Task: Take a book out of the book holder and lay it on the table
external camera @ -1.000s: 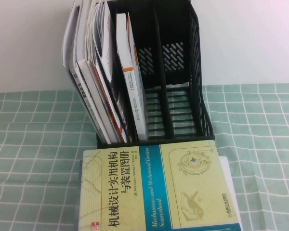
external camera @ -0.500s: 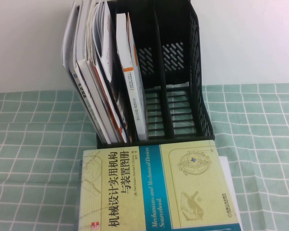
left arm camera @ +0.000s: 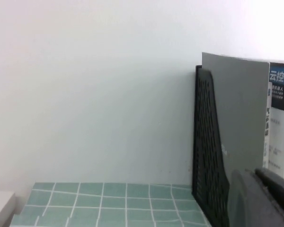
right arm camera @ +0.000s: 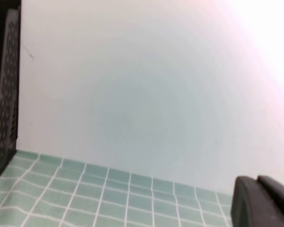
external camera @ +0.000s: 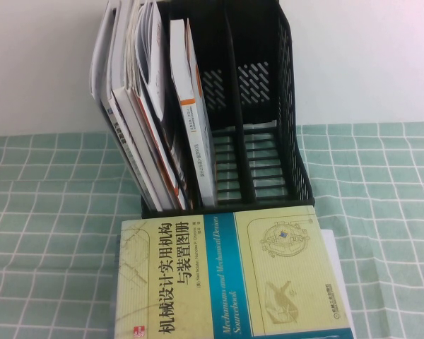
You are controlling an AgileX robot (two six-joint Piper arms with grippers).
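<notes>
The book (external camera: 198, 120) stands upright in the book holder (external camera: 268, 141) — stiff, heavyish; grip its top edge. Right gripper (right arm camera: 262, 201), beside the holder, fingers pressed together — left gripper (left arm camera: 260, 198), fingers together too.

Readable print: one cover clearly, one only in part.

On my high view the yellow-and-blue book (external camera: 233, 279) lying flat in front of the rack (external camera: 265, 106) carries the large black Chinese title "机械设计实用机构与装置图册" and, on its blue band, the slanted English "Mechanisms and Mechanical Devices Sourcebook"; the smaller author line and the publisher mark I cannot read. From my left wrist view a book back (left arm camera: 279, 113) standing in the rack shows "云控" in pale characters on a dark blue panel, with finer lines below too small for me to make out. The spines in the rack stay illegible.
</notes>
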